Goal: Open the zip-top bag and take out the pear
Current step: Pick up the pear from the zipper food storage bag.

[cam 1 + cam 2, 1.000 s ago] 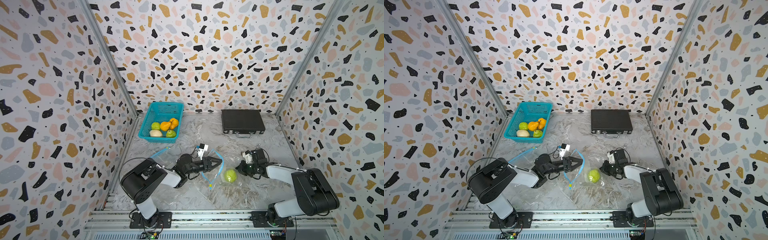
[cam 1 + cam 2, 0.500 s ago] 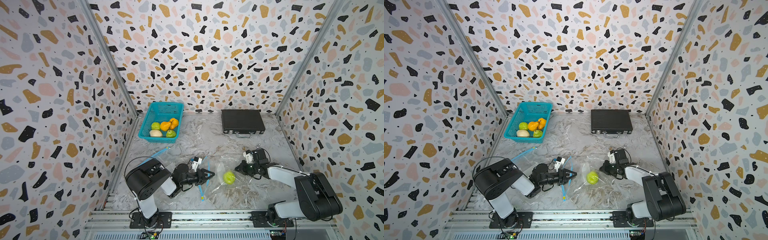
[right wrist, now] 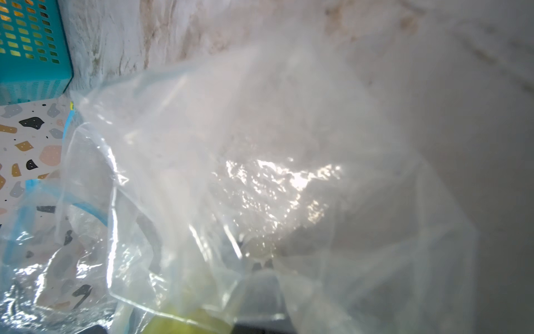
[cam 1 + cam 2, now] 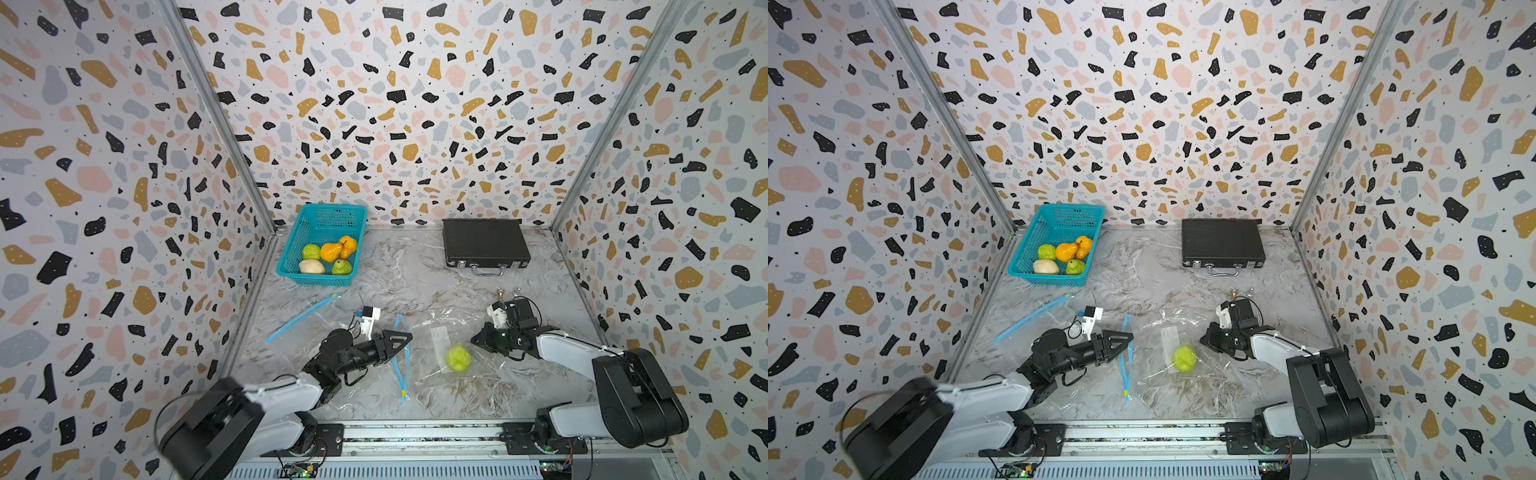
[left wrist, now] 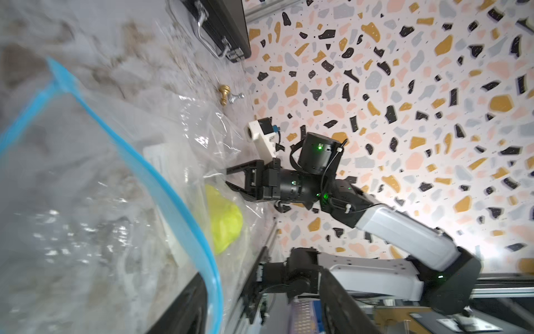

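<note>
Left gripper (image 4: 407,340) fingers spread wide at the zip-top bag (image 4: 419,368) mouth. The pear (image 4: 458,358) is inside, at 3 o'clock from them, bag's long axis 9-to-3. Right gripper (image 4: 476,340) clamped closed on bag's far end, beyond pear.

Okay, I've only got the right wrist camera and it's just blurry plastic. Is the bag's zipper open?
Observer: Yes. The left wrist view shows the blue zip of the zip-top bag parted into a wide loop, with the mouth facing the left gripper.
Operator: Where's the pear?
Observer: It is inside the bag. The pear lies on the table between the grippers, nearer the right gripper, which pinches the bag's far end.
Operator: Is the left one holding anything?
Observer: No. In both top views its jaws stand apart at the mouth, short of the pear.
</note>
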Tool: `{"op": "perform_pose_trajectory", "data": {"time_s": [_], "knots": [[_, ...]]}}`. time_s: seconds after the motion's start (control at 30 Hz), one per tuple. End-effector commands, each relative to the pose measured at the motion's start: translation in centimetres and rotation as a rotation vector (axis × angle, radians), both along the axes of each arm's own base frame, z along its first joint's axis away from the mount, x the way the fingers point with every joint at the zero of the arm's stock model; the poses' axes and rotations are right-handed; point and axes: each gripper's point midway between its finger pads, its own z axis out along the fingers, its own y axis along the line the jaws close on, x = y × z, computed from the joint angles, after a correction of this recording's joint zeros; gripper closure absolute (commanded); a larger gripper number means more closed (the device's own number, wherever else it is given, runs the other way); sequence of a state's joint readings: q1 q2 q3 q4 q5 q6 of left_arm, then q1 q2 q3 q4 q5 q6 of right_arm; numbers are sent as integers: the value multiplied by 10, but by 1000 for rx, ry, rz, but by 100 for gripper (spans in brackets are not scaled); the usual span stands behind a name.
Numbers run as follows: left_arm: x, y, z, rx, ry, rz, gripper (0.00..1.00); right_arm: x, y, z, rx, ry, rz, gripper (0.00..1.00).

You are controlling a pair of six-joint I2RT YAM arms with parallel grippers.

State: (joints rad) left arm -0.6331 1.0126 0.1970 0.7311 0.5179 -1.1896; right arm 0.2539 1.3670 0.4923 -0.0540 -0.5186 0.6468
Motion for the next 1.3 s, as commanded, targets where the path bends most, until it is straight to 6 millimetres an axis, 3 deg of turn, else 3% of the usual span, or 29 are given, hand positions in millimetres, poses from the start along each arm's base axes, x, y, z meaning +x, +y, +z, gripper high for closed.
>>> {"op": "perform_pose_trajectory", "data": {"time_s": [0.0,0.07,0.13,0.23,0.33,0.37,0.7,0.97,1.13,1.27], "knots": [[-10,34,-6,273,-29,60,31,-3,-1,3,-12,-4,12,100],[-16,60,-6,326,6,116,32,-3,-1,3,-14,-7,13,100],[-23,71,-19,352,70,114,37,-2,0,3,-11,-5,16,100],[-28,69,-37,363,126,82,58,-1,1,1,-5,2,21,100],[-21,57,-37,306,138,56,80,-1,2,1,-4,4,20,100],[-19,50,-37,286,149,31,82,-2,1,1,-6,4,19,100],[-2,19,-77,253,281,-89,87,-3,0,5,-4,-8,16,100],[12,-2,-77,179,321,-149,87,-5,1,4,-2,-4,22,100],[8,-10,-94,189,380,-208,87,-5,1,5,5,-6,18,100],[-6,-30,-102,199,413,-288,86,-5,2,6,8,-8,15,100]]}}
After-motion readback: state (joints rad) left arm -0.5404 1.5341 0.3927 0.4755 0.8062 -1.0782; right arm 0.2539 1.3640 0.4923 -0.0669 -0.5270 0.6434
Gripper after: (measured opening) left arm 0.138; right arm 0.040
